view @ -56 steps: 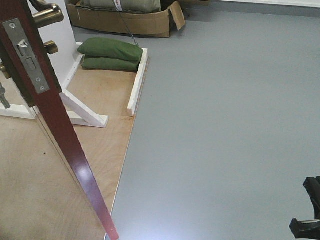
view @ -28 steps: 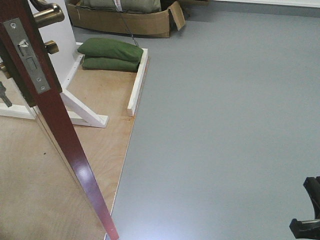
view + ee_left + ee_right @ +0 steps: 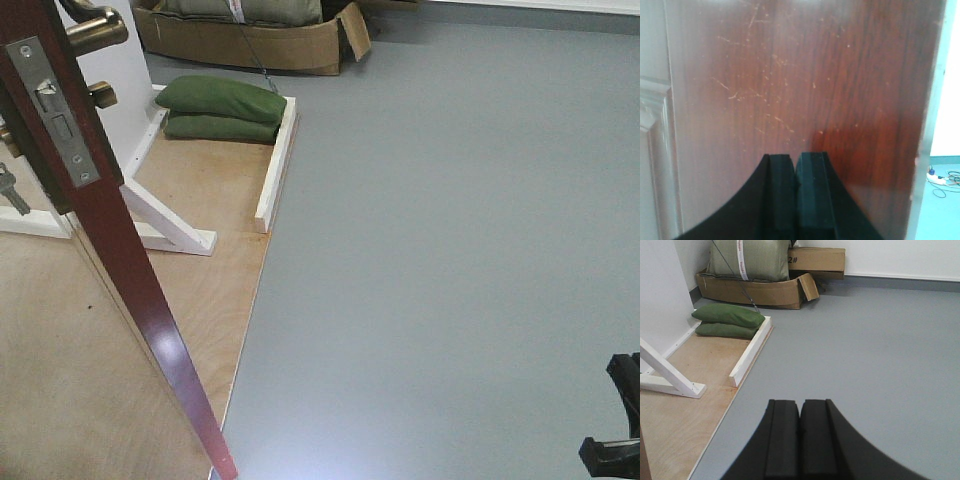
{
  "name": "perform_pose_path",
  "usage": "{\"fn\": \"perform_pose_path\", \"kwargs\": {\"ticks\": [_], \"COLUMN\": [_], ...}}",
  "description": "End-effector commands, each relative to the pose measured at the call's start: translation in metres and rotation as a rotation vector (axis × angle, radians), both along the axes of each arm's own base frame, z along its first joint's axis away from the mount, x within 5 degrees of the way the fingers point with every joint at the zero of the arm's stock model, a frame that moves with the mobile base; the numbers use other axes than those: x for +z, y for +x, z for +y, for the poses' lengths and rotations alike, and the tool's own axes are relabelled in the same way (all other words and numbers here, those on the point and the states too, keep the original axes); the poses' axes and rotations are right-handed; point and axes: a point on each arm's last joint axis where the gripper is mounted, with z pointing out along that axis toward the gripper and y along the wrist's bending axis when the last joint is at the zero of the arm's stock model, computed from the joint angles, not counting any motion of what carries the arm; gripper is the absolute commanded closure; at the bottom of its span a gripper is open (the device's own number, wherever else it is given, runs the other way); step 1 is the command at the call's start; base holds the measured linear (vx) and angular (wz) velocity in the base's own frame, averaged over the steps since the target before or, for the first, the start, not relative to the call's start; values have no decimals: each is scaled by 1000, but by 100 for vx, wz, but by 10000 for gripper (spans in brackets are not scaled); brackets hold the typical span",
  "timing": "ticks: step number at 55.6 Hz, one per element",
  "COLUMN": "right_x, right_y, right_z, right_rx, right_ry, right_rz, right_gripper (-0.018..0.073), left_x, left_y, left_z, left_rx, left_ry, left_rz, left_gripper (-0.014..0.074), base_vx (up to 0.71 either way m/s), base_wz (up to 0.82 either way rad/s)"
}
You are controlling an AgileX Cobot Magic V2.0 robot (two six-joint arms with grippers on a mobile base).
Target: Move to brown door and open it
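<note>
The brown door [image 3: 110,250] stands ajar at the left of the front view, its edge towards me, with a steel latch plate [image 3: 55,110] and a brass handle [image 3: 95,30] near the top. A key [image 3: 12,195] hangs behind it. In the left wrist view the door's scratched face [image 3: 800,80] fills the frame; my left gripper [image 3: 796,159] is shut and empty, tips close to or against the face. My right gripper [image 3: 800,404] is shut and empty above the grey floor. Part of the right arm [image 3: 615,420] shows at the front view's lower right.
The door frame's white braces [image 3: 165,225] and a plywood base [image 3: 210,290] lie left. Two green sandbags [image 3: 220,108] rest on it by a white rail [image 3: 277,165]. A cardboard box [image 3: 250,40] stands behind. Grey floor [image 3: 450,250] spreads to the right.
The hanging key behind the door has swung slightly. The door and both arms look unmoved.
</note>
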Motion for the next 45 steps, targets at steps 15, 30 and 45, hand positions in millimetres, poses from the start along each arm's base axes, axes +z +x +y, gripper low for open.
{"fn": "perform_pose_path", "kwargs": {"ticks": [15, 30, 45], "right_x": [6, 6, 6], "right_y": [2, 2, 2], "right_z": [0, 0, 0], "right_rx": [-2, -2, -2], "right_ry": [-6, -6, -6], "right_rz": [-84, -84, -84], "right_gripper": [559, 559, 559], "left_x": [-3, -3, -3], "left_y": [5, 5, 5], "left_z": [-1, -1, -1], "left_rx": [-1, -1, 0], "left_ry": [17, 17, 16], "left_rz": [14, 14, 14], "left_gripper": [603, 603, 603], "base_vx": [1, 4, 6], "base_wz": [0, 0, -3]}}
